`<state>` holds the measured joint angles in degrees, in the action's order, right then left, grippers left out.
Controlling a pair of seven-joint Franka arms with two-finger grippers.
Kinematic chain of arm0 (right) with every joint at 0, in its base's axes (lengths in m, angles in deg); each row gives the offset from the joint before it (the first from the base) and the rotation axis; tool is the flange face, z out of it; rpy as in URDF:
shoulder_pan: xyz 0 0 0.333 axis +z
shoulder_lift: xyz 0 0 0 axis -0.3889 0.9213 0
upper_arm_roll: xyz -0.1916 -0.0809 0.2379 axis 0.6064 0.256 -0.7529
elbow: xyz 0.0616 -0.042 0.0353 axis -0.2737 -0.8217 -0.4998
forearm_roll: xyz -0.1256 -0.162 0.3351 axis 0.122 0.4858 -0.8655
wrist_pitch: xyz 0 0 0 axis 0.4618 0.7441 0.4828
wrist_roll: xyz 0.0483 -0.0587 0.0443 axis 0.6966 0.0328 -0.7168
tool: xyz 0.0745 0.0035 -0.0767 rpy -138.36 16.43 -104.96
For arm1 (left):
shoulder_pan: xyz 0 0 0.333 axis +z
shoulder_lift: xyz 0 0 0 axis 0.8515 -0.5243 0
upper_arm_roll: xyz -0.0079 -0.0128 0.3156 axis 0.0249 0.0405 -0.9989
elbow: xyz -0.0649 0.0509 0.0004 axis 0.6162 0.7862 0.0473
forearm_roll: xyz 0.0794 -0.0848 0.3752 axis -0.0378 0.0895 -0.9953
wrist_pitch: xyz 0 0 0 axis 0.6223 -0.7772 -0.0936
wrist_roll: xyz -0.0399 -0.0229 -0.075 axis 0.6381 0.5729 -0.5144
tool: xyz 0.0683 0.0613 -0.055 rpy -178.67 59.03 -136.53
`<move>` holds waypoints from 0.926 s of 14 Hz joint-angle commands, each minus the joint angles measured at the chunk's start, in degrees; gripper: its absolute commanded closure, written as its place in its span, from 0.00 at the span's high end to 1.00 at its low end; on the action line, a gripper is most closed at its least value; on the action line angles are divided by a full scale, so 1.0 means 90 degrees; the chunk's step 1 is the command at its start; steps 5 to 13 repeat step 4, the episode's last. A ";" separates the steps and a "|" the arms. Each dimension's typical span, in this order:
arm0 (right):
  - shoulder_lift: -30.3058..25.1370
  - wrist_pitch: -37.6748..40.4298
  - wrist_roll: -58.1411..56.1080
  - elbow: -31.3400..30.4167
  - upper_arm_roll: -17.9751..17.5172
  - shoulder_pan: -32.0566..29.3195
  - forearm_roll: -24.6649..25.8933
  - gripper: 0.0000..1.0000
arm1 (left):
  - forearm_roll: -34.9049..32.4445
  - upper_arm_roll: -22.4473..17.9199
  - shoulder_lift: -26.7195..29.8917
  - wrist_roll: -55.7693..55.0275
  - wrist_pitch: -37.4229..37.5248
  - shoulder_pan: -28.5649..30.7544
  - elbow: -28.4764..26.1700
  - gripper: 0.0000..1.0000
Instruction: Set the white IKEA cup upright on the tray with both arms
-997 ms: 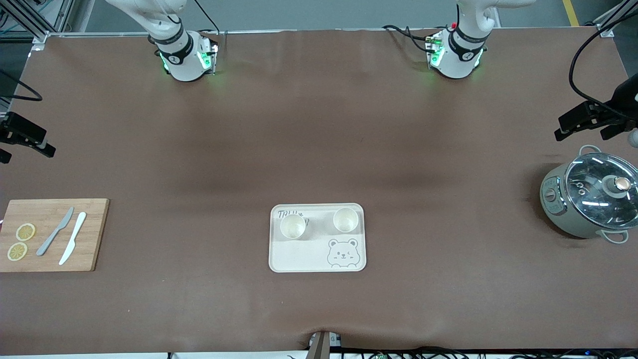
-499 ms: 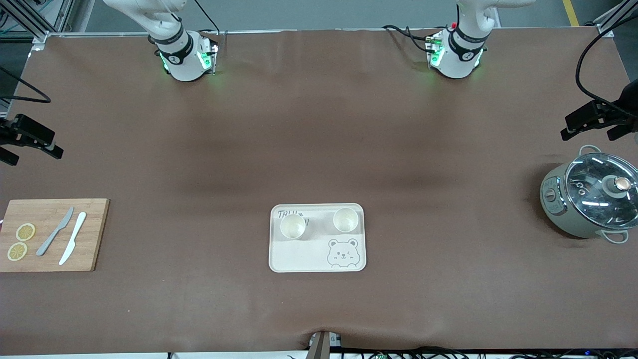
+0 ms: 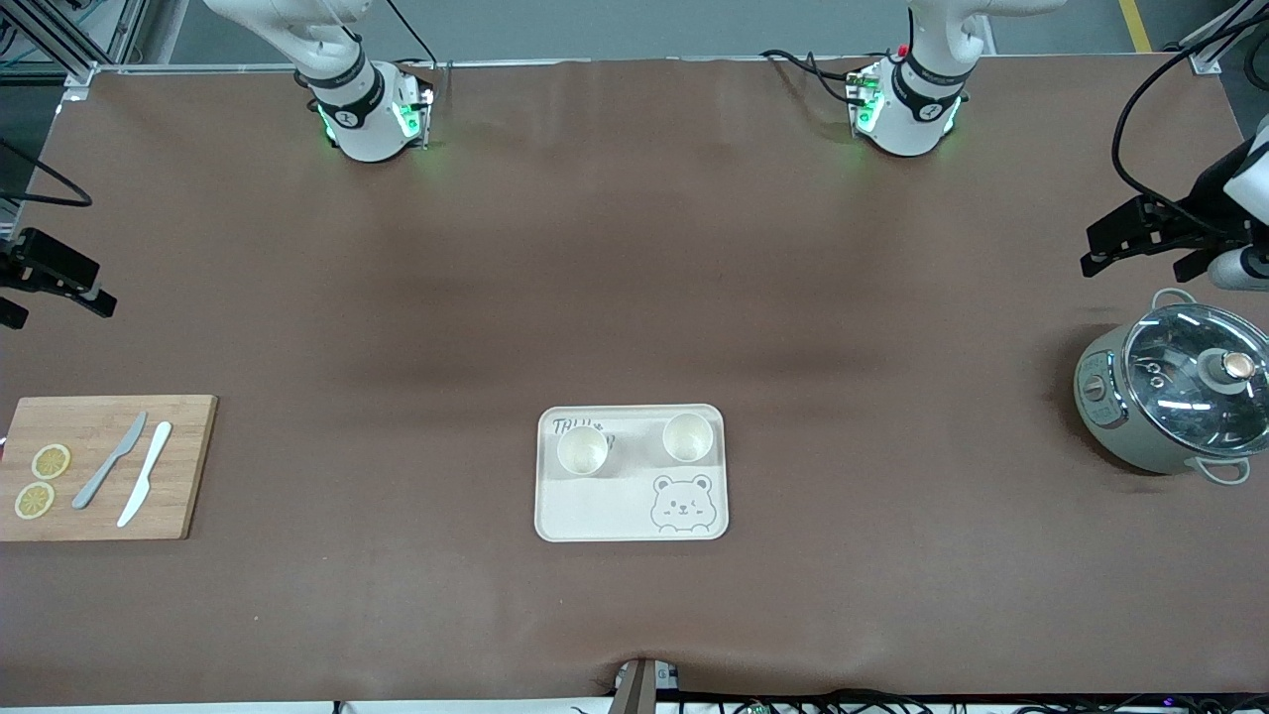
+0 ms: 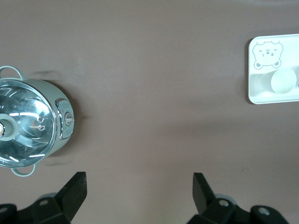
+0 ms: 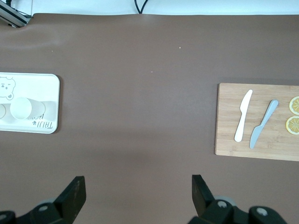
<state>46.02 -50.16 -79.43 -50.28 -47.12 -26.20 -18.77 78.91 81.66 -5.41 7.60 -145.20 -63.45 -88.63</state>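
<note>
The cream bear tray lies on the brown table, nearer the front camera than the middle. Two white cups stand upright on it, one toward the right arm's end and one toward the left arm's end. My left gripper hangs open and empty over the left arm's end of the table, beside the pot. Its wrist view shows the tray and a cup. My right gripper hangs open and empty over the right arm's end. Its wrist view shows the tray and a cup.
A grey-green pot with a glass lid stands at the left arm's end. A wooden cutting board with two knives and two lemon slices lies at the right arm's end, and also shows in the right wrist view.
The left gripper has shifted a little toward the table's middle. The right gripper has barely moved. The tray and both cups are unchanged.
</note>
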 commanded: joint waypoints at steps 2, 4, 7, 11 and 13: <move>0.0182 0.0093 0.0077 0.0282 -0.0020 -0.0101 -0.0115 1.00 | 0.0103 0.0042 0.0015 -0.0011 0.0012 0.0036 0.0033 1.00; 0.0241 0.0093 0.0068 0.0340 -0.0001 -0.0072 -0.0105 1.00 | 0.0112 0.0042 0.0005 -0.0011 0.0012 0.0036 0.0033 1.00; 0.0241 0.0093 0.0068 0.0340 -0.0001 -0.0072 -0.0105 1.00 | 0.0112 0.0042 0.0005 -0.0011 0.0012 0.0036 0.0033 1.00; 0.0241 0.0093 0.0068 0.0340 -0.0001 -0.0072 -0.0105 1.00 | 0.0112 0.0042 0.0005 -0.0011 0.0012 0.0036 0.0033 1.00; 0.0241 0.0093 0.0068 0.0340 -0.0001 -0.0072 -0.0105 1.00 | 0.0112 0.0042 0.0005 -0.0011 0.0012 0.0036 0.0033 1.00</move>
